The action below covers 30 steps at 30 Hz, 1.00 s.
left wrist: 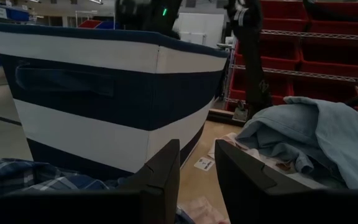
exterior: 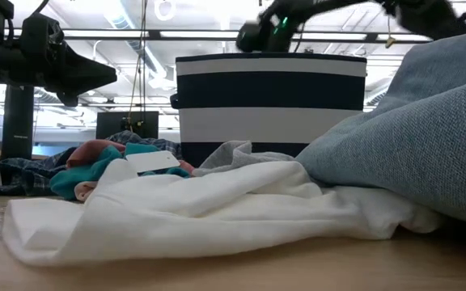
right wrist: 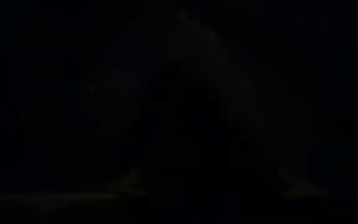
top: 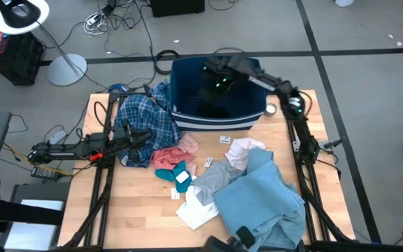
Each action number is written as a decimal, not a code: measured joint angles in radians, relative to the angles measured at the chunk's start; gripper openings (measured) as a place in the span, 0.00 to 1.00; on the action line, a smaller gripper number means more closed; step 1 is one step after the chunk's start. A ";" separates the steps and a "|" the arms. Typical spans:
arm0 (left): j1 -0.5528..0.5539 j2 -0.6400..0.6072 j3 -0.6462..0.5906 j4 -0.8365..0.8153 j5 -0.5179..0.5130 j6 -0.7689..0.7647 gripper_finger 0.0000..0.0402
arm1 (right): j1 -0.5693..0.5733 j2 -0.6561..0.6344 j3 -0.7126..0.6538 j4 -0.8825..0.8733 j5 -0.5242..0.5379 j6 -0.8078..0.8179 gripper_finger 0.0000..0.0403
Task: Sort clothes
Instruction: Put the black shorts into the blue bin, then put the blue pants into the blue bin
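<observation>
Two arms: my right jaws (top: 215,82), state hidden, hang inside the dark blue white-striped fabric bin (top: 219,123); left jaws (left wrist: 194,180), apart and empty, wait beside it; lifting carelessly could snag the bin's rim.

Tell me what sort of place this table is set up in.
Probably a robotics lab or workshop inside a warehouse-like hall: red storage bins on metal shelving behind the table, loose black cables across the grey floor, and a white ring light on a stand.
</observation>
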<state>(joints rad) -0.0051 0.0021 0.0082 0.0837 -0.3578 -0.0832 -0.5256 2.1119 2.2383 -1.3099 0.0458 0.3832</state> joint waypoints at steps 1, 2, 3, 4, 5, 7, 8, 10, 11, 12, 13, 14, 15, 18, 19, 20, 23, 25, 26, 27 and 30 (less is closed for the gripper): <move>0.000 0.000 0.000 0.000 0.000 0.000 0.27 | 0.000 -0.030 0.000 -0.005 0.015 -0.001 0.38; 0.000 0.000 0.000 0.000 0.000 0.000 0.27 | 0.000 -0.059 0.000 -0.010 0.030 -0.002 0.39; 0.000 0.000 0.000 0.000 0.000 0.000 0.27 | 0.000 -0.089 0.000 -0.015 0.038 -0.002 0.40; 0.000 0.000 0.000 0.000 0.000 0.000 0.27 | 0.000 -0.119 0.000 -0.020 0.041 -0.002 0.40; 0.000 0.000 0.000 0.000 0.000 0.000 0.27 | 0.000 -0.148 0.000 -0.024 0.041 -0.002 0.41; 0.000 0.000 0.000 0.000 0.000 0.000 0.27 | 0.007 -0.206 0.000 -0.035 0.044 0.000 0.42; 0.000 0.000 0.000 0.000 0.000 0.000 0.27 | 0.013 -0.235 0.000 -0.044 0.046 0.000 0.42; 0.000 0.000 0.000 0.000 0.000 0.000 0.27 | 0.032 -0.289 0.000 -0.049 0.061 0.000 0.43; 0.000 0.000 0.000 0.000 0.000 0.000 0.27 | 0.042 -0.316 0.000 -0.053 0.078 0.001 0.44; 0.000 0.000 0.000 0.000 0.000 0.000 0.27 | 0.056 -0.343 0.000 -0.061 0.100 0.003 0.44; 0.000 0.000 0.000 0.000 0.000 0.000 0.27 | 0.074 -0.367 0.000 -0.070 0.125 0.009 0.45; 0.000 0.000 0.000 0.000 0.000 0.000 0.27 | 0.091 -0.393 0.000 -0.079 0.145 0.019 0.46; 0.000 0.000 0.000 0.000 0.000 0.000 0.27 | 0.111 -0.415 0.000 -0.091 0.165 0.030 0.46; 0.000 0.000 0.000 0.000 0.000 0.000 0.27 | 0.182 -0.479 0.000 -0.138 0.233 0.073 0.49; 0.000 0.000 0.000 0.000 0.000 0.000 0.27 | 0.213 -0.496 0.000 -0.155 0.259 0.091 0.50; 0.000 0.000 0.000 0.000 0.000 0.000 0.27 | 0.243 -0.513 0.000 -0.173 0.286 0.109 0.51; 0.000 0.000 0.000 0.000 0.000 0.000 0.27 | 0.343 -0.553 0.000 -0.219 0.357 0.178 0.53; 0.000 0.000 0.000 0.000 0.000 0.000 0.27 | 0.416 -0.573 0.000 -0.251 0.396 0.233 0.55; 0.000 0.000 0.000 0.000 0.000 0.000 0.27 | 0.452 -0.580 0.000 -0.264 0.413 0.260 0.56; 0.000 0.000 0.000 0.000 0.000 0.000 0.27 | 0.486 -0.586 0.000 -0.265 0.423 0.285 0.57; 0.000 0.000 0.000 0.000 0.000 0.000 0.27 | 0.590 -0.601 0.000 -0.262 0.430 0.344 0.59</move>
<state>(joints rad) -0.0051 0.0021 0.0078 0.0837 -0.3576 -0.0830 0.0641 1.5106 2.2383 -1.5719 0.4754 0.7268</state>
